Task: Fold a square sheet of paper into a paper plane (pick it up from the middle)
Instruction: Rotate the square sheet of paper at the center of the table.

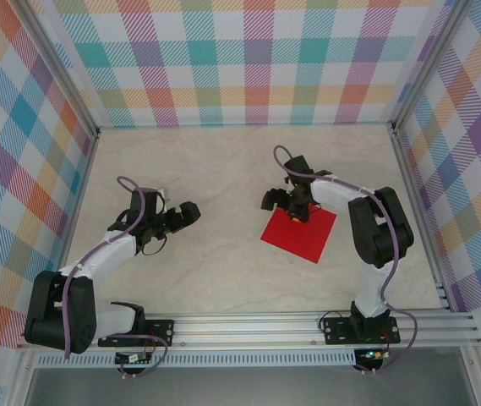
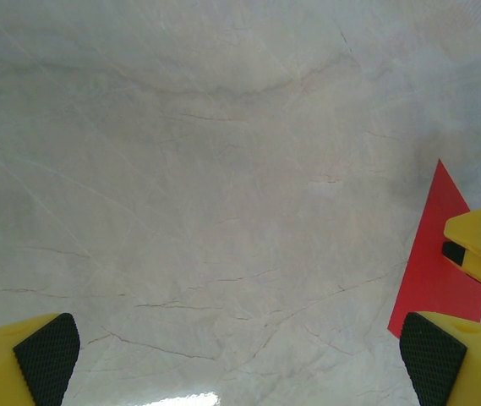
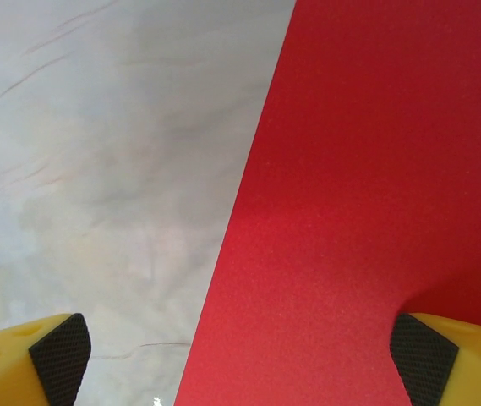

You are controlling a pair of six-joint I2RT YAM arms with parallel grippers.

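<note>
The square sheet of paper (image 1: pixel 301 234) lies flat on the counter (image 1: pixel 223 169), at about 3 o'clock from its middle. No crease shows, so by my reading every fold is yet to be made and no plane exists. The right gripper (image 3: pixel 240 351) hangs over the sheet's 11 o'clock corner, released and grasping nothing. The left gripper (image 2: pixel 240 359), likewise released, hovers over bare counter at the sheet's 9 o'clock.

Top camera looks down on the table (image 1: pixel 223 279); wrist cameras sit close, sharing the red sheet (image 1: pixel 308 241)
</note>
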